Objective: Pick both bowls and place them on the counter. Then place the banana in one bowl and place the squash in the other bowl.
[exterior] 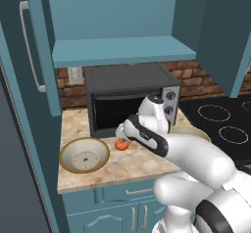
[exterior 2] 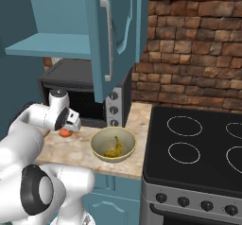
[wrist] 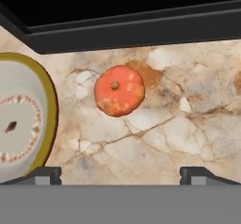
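The red-orange squash [wrist: 119, 90] lies on the mottled counter [exterior: 132, 161] in front of the toaster oven; it also shows as the squash [exterior: 121, 144] and the squash [exterior 2: 64, 133]. My gripper [wrist: 120, 176] hovers just short of it, open, fingertips [wrist: 44, 175] wide apart and holding nothing. The wide whitish bowl [exterior: 84, 154] with a brown rim sits empty on the counter to the squash's left, its edge the bowl [wrist: 23, 115] in the hand view. The deeper tan bowl [exterior 2: 113, 144] stands on the counter to the right with the banana [exterior 2: 114, 149] lying inside it.
A black toaster oven [exterior: 131, 98] stands behind the squash against the brick wall. Open teal cabinet doors [exterior 2: 113, 35] and a shelf [exterior: 122, 51] hang overhead. The black stovetop [exterior 2: 194, 146] borders the counter on the right.
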